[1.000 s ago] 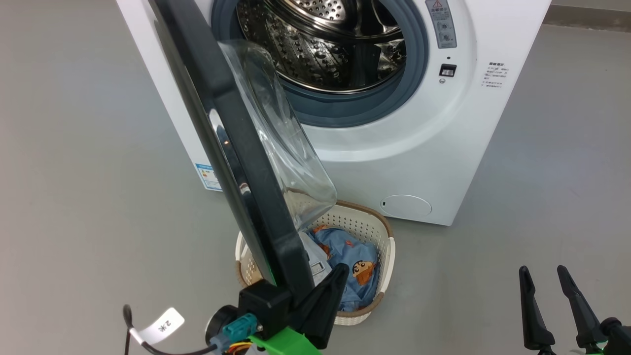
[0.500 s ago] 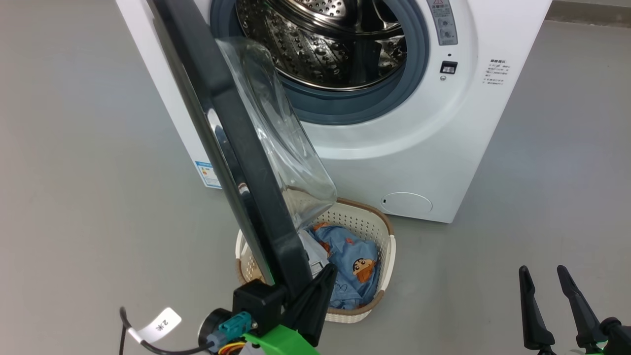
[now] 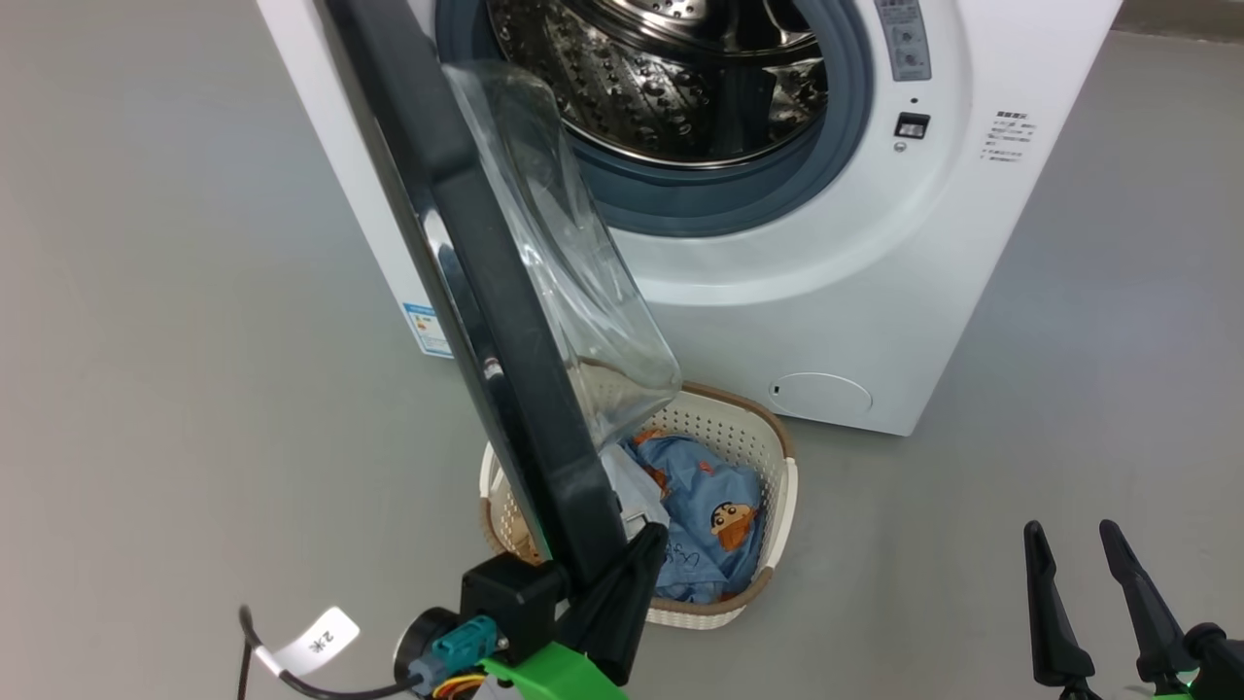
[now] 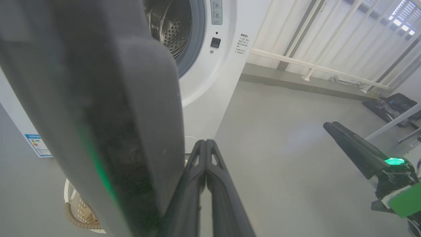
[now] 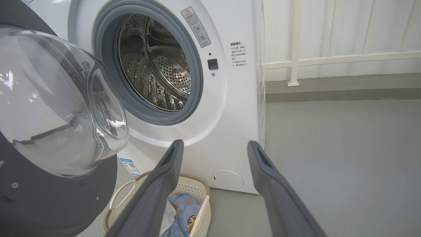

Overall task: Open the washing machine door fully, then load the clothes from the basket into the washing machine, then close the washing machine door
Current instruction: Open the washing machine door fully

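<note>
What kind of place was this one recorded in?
Likely a laundry test area in a lab or utility room, not a home: a white front-loading washing machine on bare grey floor, a basket of clothes before it, and a white railing beyond.

I see the washing machine door [image 3: 496, 331] swung wide, glass bowl bulging above the cream basket [image 3: 748, 437], which sits on the floor before the white washing machine [image 3: 826, 292], blue cartoon clothes [image 3: 709, 496] inside
</note>
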Motion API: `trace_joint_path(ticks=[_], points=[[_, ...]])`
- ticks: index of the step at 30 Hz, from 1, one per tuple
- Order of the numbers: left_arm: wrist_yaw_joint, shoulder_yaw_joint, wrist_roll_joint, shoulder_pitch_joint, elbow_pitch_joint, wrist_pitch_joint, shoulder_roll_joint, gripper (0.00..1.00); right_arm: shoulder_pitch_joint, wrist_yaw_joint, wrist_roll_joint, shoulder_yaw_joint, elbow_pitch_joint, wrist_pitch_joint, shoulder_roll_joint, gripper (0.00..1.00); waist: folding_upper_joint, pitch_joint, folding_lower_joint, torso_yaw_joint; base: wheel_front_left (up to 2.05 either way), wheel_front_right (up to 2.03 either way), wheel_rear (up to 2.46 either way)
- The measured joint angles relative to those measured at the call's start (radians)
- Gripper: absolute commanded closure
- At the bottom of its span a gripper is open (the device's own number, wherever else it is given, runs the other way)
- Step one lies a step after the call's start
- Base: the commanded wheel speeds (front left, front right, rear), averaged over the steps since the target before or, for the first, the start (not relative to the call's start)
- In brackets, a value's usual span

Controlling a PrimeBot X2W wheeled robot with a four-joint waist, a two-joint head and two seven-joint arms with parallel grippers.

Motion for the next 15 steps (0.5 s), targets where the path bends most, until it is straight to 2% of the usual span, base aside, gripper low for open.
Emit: trace_joint_path(ticks=[15], points=[[0.007, -0.003, -0.001, -0.010, 0.007, -0.002, 0.006, 1.00, -0.017, 0.000, -0.001, 0.002, 0.007, 0.000, 0.000, 0.00, 0.0000, 0.001, 0.0000, 0.044, 0.00, 0.00, 0.00]])
